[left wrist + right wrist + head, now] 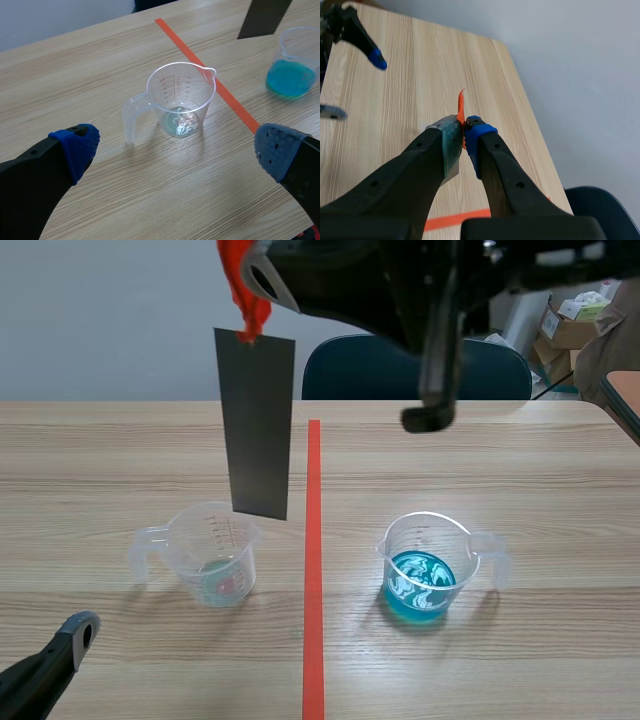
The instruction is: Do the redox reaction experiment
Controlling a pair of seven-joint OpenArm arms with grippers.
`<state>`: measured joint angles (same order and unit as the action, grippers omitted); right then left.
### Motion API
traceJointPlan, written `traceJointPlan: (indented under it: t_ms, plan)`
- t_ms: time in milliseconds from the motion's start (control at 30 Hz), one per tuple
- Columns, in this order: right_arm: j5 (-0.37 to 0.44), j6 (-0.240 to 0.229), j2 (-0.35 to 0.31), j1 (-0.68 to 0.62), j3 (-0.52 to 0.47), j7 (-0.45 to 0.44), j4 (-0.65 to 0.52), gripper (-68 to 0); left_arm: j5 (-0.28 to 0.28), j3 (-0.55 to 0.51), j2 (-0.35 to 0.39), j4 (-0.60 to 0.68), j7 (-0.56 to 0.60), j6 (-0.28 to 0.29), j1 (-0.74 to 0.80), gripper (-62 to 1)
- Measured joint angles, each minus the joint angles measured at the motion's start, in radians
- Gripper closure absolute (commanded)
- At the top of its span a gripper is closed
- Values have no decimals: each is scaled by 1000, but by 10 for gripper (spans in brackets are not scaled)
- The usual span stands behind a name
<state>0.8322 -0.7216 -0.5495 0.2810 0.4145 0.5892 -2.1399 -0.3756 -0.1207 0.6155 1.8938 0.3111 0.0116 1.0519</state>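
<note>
I work in a plain room that looks like a small test laboratory set up in an office-like space. The table (520,470) before me has a light wood pattern, and an orange-red tape line (313,540) divides it in two halves. On the table stand two clear plastic measuring cups: one nearly empty cup (215,550) and one cup with blue liquid (430,565). Behind the table there is a dark blue chair (350,370) and a bare pale wall (100,320). Beyond the table's far right corner, cardboard boxes (570,325) are stacked.
</note>
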Motion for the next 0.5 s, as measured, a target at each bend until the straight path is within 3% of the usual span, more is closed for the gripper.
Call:
traceJointPlan:
  t_ms: [200, 500]
  plan:
    - [-2, 11, 106, 87, 77, 66, 67, -8, 0, 0, 0, 0, 0, 0, 0, -623]
    - [-51, 18, 238, 182, 158, 95, 214, -8, 0, 0, 0, 0, 0, 0, -2, -623]
